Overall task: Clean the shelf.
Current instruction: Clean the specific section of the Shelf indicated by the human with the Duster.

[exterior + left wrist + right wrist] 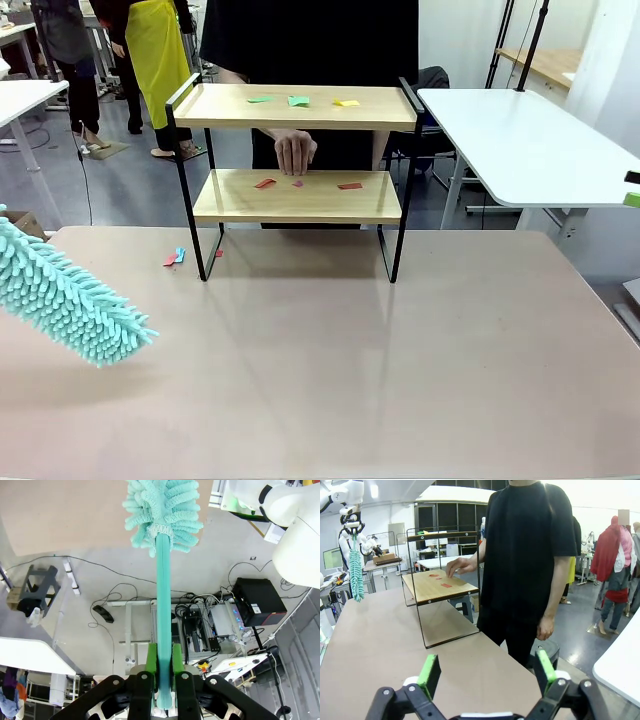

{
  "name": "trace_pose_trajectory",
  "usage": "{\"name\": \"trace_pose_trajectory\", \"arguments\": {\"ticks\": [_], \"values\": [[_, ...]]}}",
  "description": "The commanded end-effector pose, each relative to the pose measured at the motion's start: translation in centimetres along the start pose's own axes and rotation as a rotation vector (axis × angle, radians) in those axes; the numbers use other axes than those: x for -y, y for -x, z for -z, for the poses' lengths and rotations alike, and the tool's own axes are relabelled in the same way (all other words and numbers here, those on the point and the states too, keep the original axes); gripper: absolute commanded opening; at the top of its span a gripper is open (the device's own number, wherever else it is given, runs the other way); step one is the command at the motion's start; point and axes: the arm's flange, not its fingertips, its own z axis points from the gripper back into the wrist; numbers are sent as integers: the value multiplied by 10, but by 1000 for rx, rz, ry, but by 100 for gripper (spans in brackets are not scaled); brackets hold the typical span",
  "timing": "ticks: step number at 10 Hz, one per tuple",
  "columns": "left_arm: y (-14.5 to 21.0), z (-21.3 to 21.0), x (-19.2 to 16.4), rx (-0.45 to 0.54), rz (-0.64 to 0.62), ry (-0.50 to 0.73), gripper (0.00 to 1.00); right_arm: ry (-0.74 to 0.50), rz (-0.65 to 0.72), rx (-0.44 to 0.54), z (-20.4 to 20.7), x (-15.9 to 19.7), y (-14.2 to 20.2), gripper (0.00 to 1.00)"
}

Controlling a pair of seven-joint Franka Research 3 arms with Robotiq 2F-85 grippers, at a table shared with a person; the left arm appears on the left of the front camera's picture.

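I'm looking out over a pale beige table (400, 380) in an open workshop, with a white side table (530, 140) off at two o'clock. The shelf (300, 208) stands upright at twelve o'clock on the far half of the beige top, both wooden boards level in the black frame.

A person in a black shirt stands right behind it. One hand (295, 152) reaches in between the boards, fingertips down on the lower one.

Litter check:
- **Top board:** green scraps (298, 101) and a yellow scrap (346, 103).
- **Lower board:** red scraps (265, 183) on either side of that hand.
- **Tabletop:** a few red and blue bits (175, 257) just beside the frame's foot at ten o'clock.

On my left side, the fluffy teal duster (70, 300) comes in at eight o'clock, head slanting down toward the middle and well apart from the shelf. I can't tell whether its tip touches the table.

On the left wrist camera, the left gripper (164, 652) is clamped on the duster's handle, green pads pressed flat against both sides, with the head sticking straight out at twelve.

The right gripper (487, 672) has its jaws spread wide with nothing between them. It hangs over the near part of the table, with the shelf's end at eleven o'clock and the person at one.
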Motion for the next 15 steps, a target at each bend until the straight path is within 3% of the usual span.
{"name": "trace_pose_trajectory", "arguments": {"ticks": [1,9,12,15], "values": [[2,2,1,2,-4,3,14,4,11,-32,3,-3,-7,100],[0,0,0,0,0,0,14,4,11,-32,3,-3,-7,100],[-9,-3,4,247,23,146,14,4,11,-32,3,-3,-7,100],[-55,-6,3,522,18,254,14,4,11,-32,3,-3,-7,100]]}}
